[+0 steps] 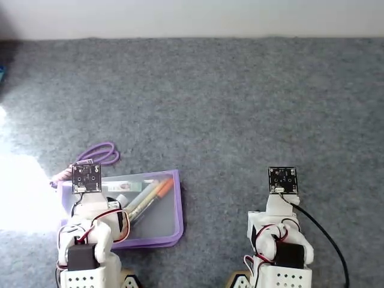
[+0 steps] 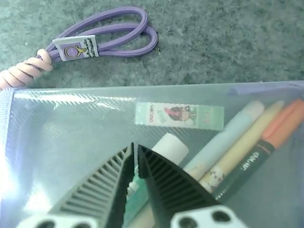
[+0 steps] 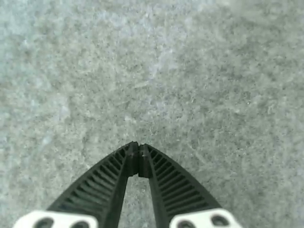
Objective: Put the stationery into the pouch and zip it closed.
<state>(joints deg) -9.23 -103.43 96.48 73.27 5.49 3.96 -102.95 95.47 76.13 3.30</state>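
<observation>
A clear pouch [image 1: 162,222] with purple edging lies at the front left of the grey carpet, with several pens [image 1: 147,197] and an eraser seen through its wall. In the left wrist view the pens [image 2: 247,147] and a white eraser [image 2: 170,147] lie inside the pouch [image 2: 71,137]. My left gripper [image 2: 135,148] hangs nearly shut just above the pouch, holding nothing. A purple cord loop [image 2: 114,35] with a tag and a pink coil [image 2: 23,71] lies beyond the pouch's far edge. My right gripper [image 3: 138,148] is shut over bare carpet at the front right.
The purple cord [image 1: 99,154] lies on the carpet just beyond the pouch. The left arm [image 1: 87,240] stands over the pouch's left part; the right arm [image 1: 281,240] has a black cable trailing to the front right. Bright glare covers the carpet's left edge.
</observation>
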